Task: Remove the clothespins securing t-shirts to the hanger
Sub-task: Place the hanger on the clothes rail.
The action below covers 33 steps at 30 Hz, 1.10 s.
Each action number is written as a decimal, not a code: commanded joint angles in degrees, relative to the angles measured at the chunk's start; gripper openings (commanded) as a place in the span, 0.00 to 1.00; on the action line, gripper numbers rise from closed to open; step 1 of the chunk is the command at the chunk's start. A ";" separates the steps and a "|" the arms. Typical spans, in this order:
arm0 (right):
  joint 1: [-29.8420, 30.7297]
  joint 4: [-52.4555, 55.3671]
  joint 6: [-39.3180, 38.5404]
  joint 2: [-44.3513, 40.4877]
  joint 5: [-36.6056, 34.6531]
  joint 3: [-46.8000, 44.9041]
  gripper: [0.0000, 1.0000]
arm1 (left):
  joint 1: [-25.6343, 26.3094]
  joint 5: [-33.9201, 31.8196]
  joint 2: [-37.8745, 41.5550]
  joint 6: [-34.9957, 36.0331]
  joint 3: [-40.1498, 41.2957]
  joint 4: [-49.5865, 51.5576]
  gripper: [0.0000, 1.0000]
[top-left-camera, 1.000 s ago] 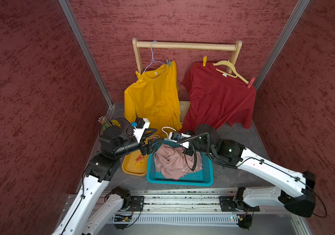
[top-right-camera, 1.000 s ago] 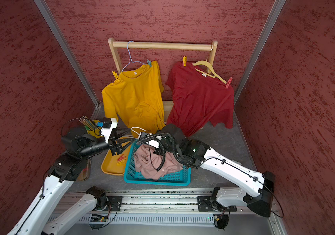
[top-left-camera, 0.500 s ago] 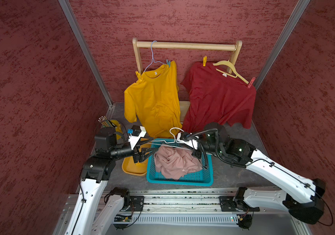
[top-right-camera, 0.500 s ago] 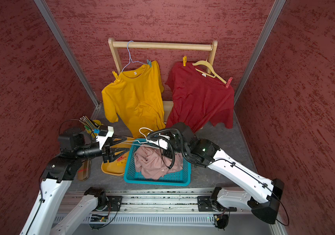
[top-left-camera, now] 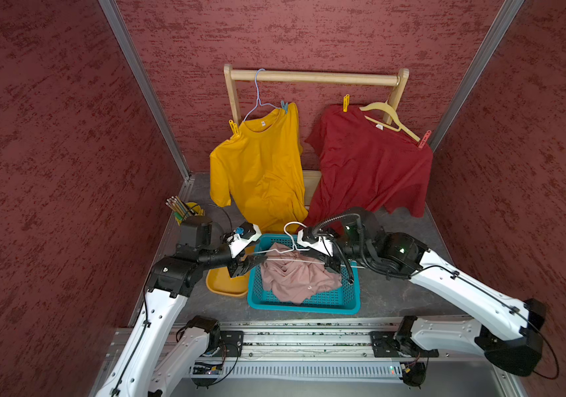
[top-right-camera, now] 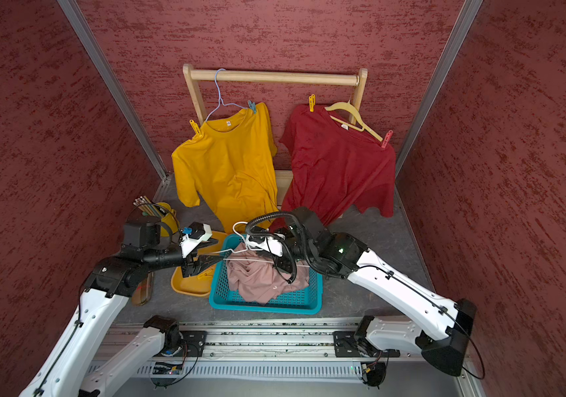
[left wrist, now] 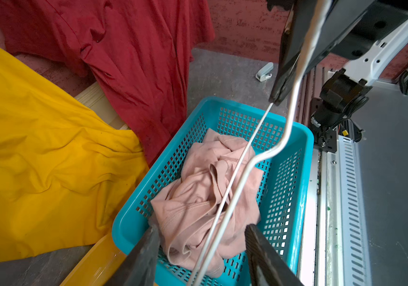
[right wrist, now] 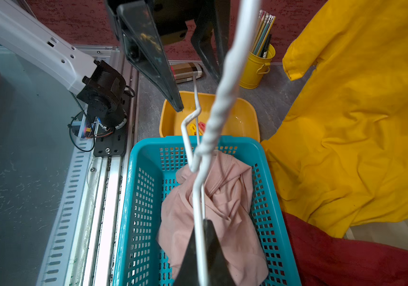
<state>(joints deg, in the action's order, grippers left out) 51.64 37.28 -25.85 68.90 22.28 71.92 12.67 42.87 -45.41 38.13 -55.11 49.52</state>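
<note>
Clamping the bare white wire hanger [right wrist: 222, 106] above the teal basket [top-left-camera: 302, 306], the right gripper [top-left-camera: 330, 265] has its fingers clenched on the wire. The left gripper [left wrist: 201, 227] straddles the hanger's far end, fingers apart, seemingly not touching the wire. The pale pink t-shirt [top-left-camera: 292, 278] lies crumpled in the basket. Two freed clothespins [right wrist: 195, 128] sit in the yellow tray [top-left-camera: 223, 285] beside it.

Four pegs remain: a yellow clothespin [top-left-camera: 233, 126] and a light blue clothespin [top-left-camera: 284, 106] on the mustard t-shirt [top-left-camera: 261, 165], and a second yellow clothespin [top-left-camera: 346, 103] and a red-pink clothespin [top-left-camera: 424, 139] on the dark red t-shirt [top-left-camera: 367, 165].

I judge the emptied hanger is being handed over or set aside. Next it must be put down, then an arm must reach up and pinch a peg's tail.
</note>
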 commanded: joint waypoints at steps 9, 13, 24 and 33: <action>-0.40 -1.88 -0.28 -1.43 1.82 1.40 0.00 | 0.43 -2.54 0.24 3.55 1.43 1.80 0.16; -0.40 -5.24 0.40 -3.53 -2.47 -0.58 0.00 | 0.34 -1.96 0.72 3.12 0.72 2.36 0.00; -0.40 -20.43 2.29 -12.42 -16.06 -8.50 0.40 | -0.19 2.47 1.11 0.36 0.89 2.01 0.00; -0.40 -29.18 4.70 -17.77 -32.39 -12.99 0.60 | -0.45 -7.05 2.56 -7.97 0.79 -4.13 0.00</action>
<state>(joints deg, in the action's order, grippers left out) 51.18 13.39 -22.90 51.75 -1.41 60.01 12.49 41.21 -44.03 35.46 -53.89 50.11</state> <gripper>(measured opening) 0.596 0.031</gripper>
